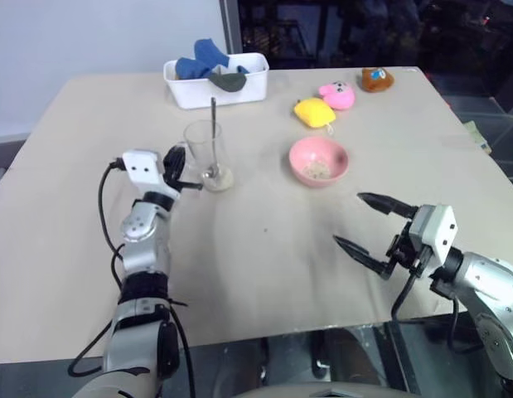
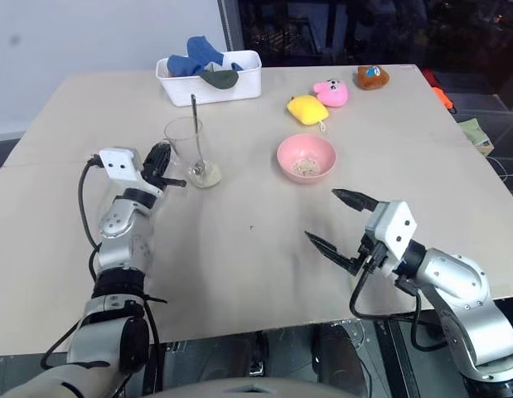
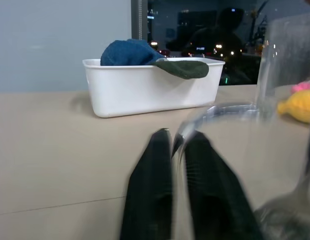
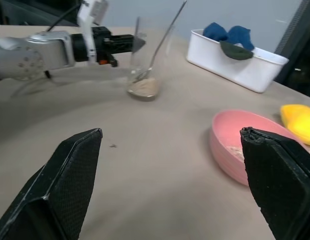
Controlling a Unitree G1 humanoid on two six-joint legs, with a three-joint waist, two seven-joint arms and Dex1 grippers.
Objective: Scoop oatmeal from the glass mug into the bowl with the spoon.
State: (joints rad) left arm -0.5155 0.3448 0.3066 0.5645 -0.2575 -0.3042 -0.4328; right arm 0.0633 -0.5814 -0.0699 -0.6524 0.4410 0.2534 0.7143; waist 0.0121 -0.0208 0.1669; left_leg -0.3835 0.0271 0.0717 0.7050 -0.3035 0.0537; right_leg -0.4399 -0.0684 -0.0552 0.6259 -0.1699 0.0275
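The room is lit softly and evenly from above. The table [image 1: 264,249] looks pale, with only faint shadows. The window behind is dark, with tiny lights shining in it. Up close, the left gripper's fingers [image 3: 149,195] and the glass mug [image 3: 290,100] look blurry.

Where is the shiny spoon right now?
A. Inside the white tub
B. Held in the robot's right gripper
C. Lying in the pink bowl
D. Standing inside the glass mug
D. The spoon stands in the glass mug, its handle sticking up past the rim and its round end down in the oatmeal; the right gripper is open and holds nothing.
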